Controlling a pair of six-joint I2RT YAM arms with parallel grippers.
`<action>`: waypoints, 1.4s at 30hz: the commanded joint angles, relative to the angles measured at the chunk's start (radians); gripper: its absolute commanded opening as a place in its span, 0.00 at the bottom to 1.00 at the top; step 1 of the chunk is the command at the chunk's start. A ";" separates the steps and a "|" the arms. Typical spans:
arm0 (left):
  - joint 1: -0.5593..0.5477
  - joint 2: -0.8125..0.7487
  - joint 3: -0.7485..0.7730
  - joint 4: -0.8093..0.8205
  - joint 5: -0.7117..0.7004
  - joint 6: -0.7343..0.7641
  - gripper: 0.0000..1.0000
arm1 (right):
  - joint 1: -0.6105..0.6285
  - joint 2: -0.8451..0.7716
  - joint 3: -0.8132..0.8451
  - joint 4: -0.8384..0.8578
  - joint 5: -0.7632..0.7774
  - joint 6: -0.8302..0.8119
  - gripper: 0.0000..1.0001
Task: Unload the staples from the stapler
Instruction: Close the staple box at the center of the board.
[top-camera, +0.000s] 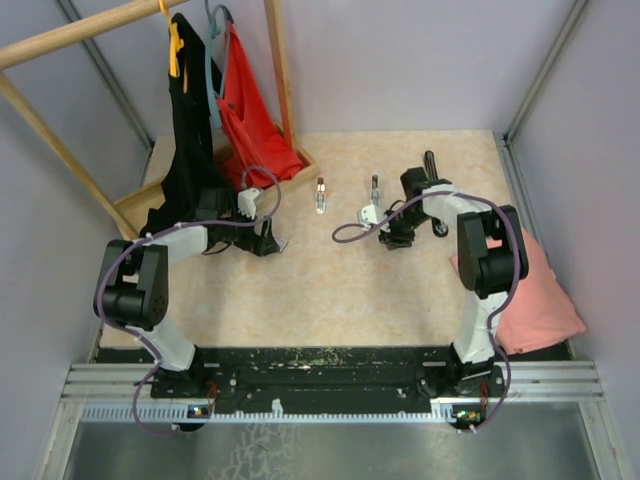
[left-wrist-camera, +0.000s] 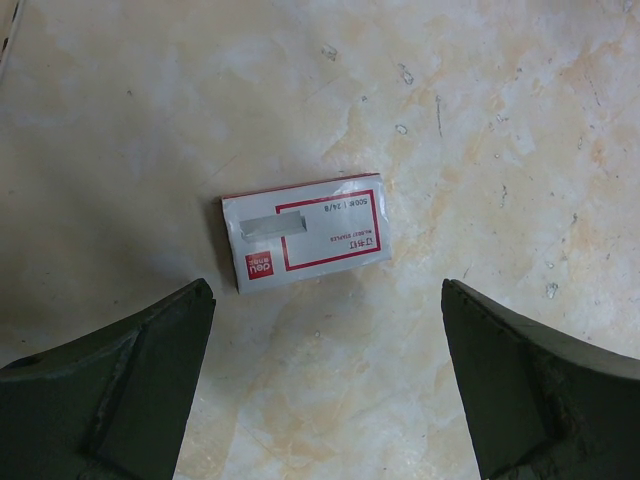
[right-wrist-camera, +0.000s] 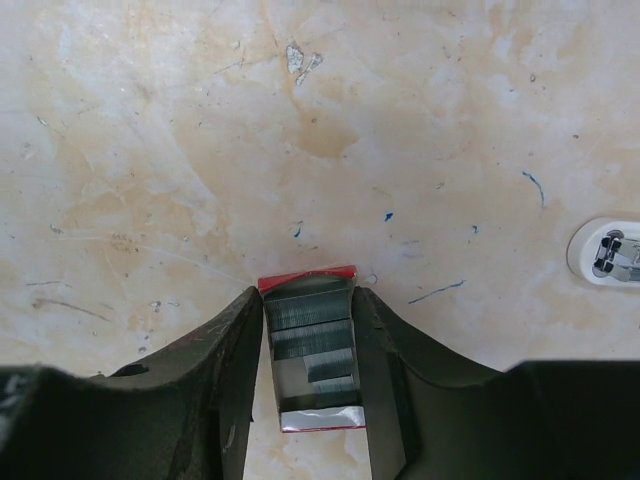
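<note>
My right gripper (right-wrist-camera: 308, 300) is shut on a small open cardboard tray (right-wrist-camera: 305, 284) with red ends, low over the table. Several grey strips of staples (right-wrist-camera: 310, 335) lie in the tray between my fingers. The stapler (top-camera: 373, 203) lies on the table just left of my right gripper (top-camera: 395, 238); its white end shows in the right wrist view (right-wrist-camera: 607, 250). My left gripper (left-wrist-camera: 325, 300) is open and empty above a flat staple box with a red-framed label (left-wrist-camera: 305, 232). In the top view my left gripper (top-camera: 268, 243) is left of centre.
A small narrow silver object (top-camera: 320, 195) lies left of the stapler. A wooden clothes rack (top-camera: 285, 90) with black and red garments stands at the back left. A pink cloth (top-camera: 535, 300) lies at the right edge.
</note>
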 joint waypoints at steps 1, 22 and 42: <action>0.005 0.028 -0.007 0.055 -0.015 -0.030 1.00 | 0.011 -0.043 -0.007 0.025 -0.042 0.025 0.40; -0.070 0.063 0.020 0.037 0.017 -0.081 1.00 | 0.084 -0.072 -0.054 0.138 -0.091 0.184 0.39; -0.204 0.051 0.025 0.072 -0.079 -0.345 1.00 | 0.212 -0.074 -0.080 0.299 -0.098 0.423 0.40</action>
